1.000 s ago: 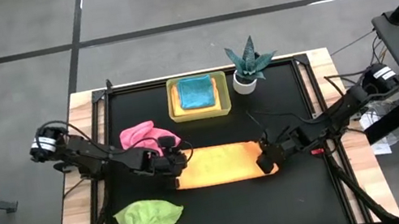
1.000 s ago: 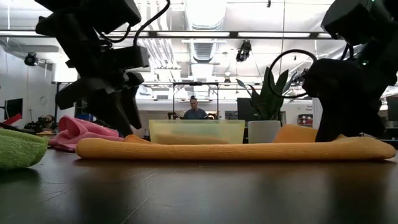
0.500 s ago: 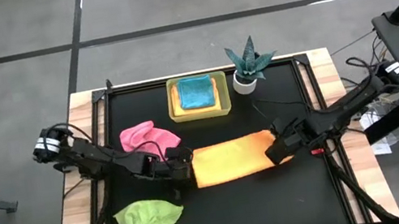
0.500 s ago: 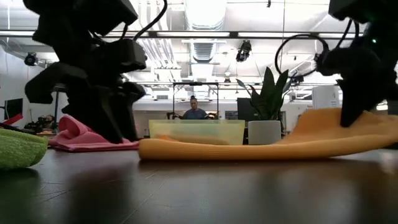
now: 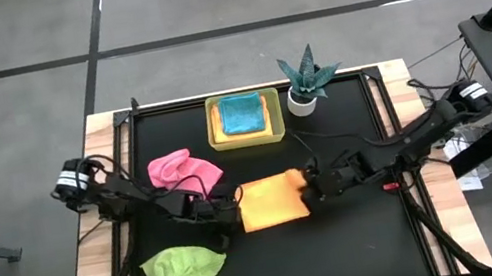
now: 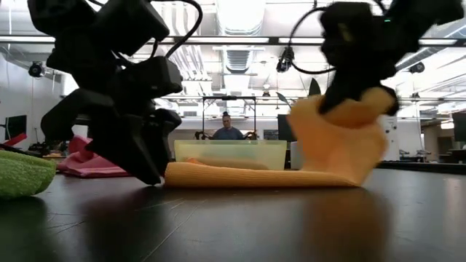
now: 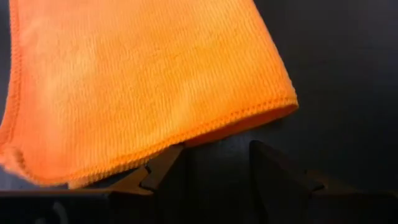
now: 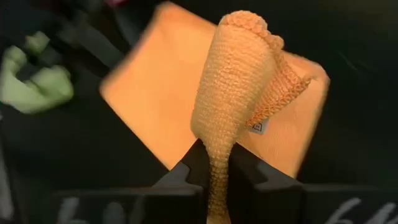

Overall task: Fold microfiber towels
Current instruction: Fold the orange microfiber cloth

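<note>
Orange towel [image 5: 272, 200] lies mid-tabletop [image 5: 365, 239], half doubled over. My right pincer [image 8: 214, 167], clenched on its raised end, carries the fold toward my left pincer [image 7: 214, 163], which sits released at the opposite edge. Next I should lay that end flush, then let go.

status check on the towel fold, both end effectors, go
Right end effector shut on orange towel, edge lifted and carried over toward the left end effector. Left open at the opposite edge, on the mat. Pink towel close by, not blocking.
</note>
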